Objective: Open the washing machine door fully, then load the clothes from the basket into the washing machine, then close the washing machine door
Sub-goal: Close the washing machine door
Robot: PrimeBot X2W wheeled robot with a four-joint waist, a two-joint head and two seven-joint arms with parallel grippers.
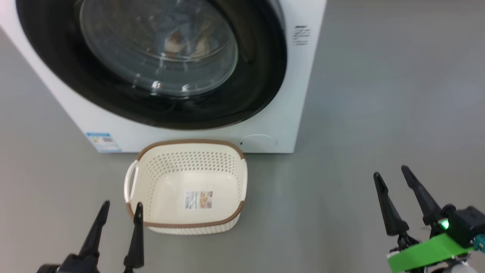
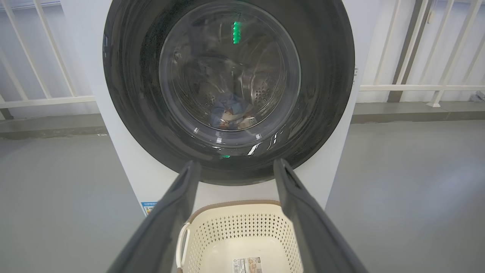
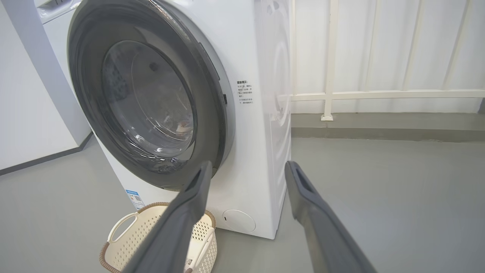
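Glossy black door (image 1: pixel 159 49), shut, looks stiff and slick; best hooked at its right rim. Both left fingers (image 1: pixel 96 229) and right fingers (image 1: pixel 389 210) spread, empty.

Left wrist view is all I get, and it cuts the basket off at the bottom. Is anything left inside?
Observer: No. The head view shows the whole basket, and its bottom is bare apart from the paper label.
Operator: Good. I see the door only head-on. Is its right edge seated?
Observer: In the right wrist view, the right edge of the washing machine door appears to lie against the washing machine front. I see no gap there.
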